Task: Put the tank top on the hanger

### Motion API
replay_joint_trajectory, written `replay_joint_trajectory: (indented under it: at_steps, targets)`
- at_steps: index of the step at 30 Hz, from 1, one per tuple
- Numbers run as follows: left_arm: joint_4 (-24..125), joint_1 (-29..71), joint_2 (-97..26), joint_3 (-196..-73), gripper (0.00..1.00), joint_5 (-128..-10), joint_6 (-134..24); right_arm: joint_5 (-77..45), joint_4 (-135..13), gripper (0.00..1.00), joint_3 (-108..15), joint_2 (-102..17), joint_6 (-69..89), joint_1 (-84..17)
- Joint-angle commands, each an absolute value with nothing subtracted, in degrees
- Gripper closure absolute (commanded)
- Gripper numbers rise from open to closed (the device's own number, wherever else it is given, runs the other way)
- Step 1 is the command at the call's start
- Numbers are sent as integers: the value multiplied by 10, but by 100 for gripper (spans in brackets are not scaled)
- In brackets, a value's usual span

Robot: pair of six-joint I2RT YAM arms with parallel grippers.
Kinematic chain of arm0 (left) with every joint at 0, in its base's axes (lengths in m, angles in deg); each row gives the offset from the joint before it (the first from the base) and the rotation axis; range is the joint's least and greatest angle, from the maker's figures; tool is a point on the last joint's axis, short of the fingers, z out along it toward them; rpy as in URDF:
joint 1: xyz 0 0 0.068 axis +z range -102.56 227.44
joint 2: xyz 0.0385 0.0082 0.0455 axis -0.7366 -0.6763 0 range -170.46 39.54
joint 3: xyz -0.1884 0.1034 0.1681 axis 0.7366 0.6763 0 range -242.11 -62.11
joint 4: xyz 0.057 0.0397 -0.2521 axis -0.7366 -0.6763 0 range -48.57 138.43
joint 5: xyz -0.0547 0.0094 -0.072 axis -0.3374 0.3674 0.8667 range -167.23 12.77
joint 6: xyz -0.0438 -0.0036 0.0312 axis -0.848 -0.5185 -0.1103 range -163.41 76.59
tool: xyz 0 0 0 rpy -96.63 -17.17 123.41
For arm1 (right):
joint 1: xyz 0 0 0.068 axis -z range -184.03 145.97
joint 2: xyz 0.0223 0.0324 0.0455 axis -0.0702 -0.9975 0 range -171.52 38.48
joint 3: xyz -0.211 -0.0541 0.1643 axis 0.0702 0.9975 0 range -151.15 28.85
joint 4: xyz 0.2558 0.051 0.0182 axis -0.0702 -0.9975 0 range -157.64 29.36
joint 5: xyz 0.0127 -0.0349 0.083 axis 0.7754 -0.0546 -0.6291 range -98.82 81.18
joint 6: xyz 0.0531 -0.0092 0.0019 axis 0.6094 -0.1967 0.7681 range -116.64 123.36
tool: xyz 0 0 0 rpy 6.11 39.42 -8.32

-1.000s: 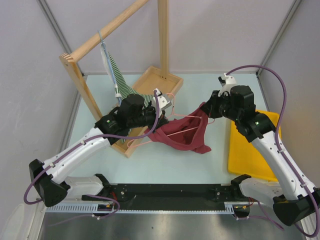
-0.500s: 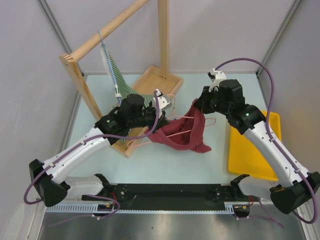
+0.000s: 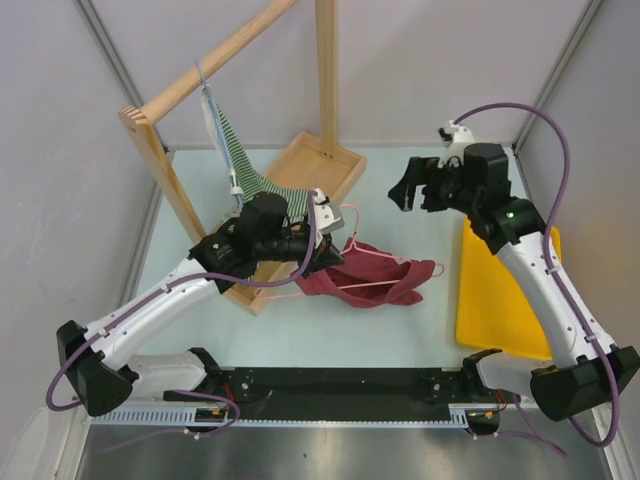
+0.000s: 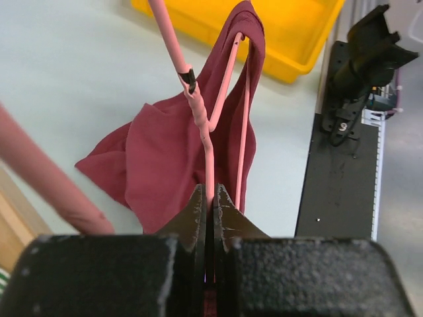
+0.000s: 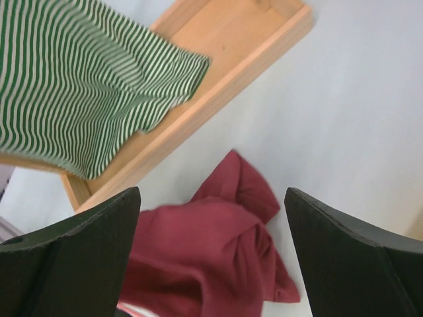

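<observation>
The left gripper (image 4: 210,198) was clamped shut on the wire of the pink hanger (image 4: 206,142). The tank top (image 3: 375,285) hung above the table (image 3: 330,330) between the two arms, draped over the far part of the hanger. The right gripper (image 3: 410,192) hung above the table beyond the cloth, its jaws wide apart and holding nothing.

Bright, even light; tank top (image 5: 218,264) looks slightly blurred.

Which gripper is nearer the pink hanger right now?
Left. The left gripper is shut on the hanger; the right gripper is open, raised clear of it toward the yellow tray.
</observation>
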State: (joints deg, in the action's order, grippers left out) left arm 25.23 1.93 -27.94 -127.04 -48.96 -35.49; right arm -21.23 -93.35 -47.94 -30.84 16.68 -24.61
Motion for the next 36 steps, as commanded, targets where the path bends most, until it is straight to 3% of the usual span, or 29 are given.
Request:
replay_joint_trajectory:
  at_steps: [1, 12, 18, 28, 36]
  targets:
    - [293, 19, -252, -1270, 100, -427, -345, -298, -928, 5, -510, -282, 144, -185]
    - [301, 43, -237, -1268, 100, -399, -350, -576, -910, 3, -373, -108, -54, -127]
    - [302, 78, -230, -1270, 100, -348, -352, -717, -992, 3, -380, -130, -145, -119]
    - [264, 103, -228, -1286, 100, -303, -327, -725, -1092, 7, -413, -194, -211, -131]
    - [249, 127, -203, -1289, 100, -302, -314, -698, -1153, 9, -417, -225, -243, -200]
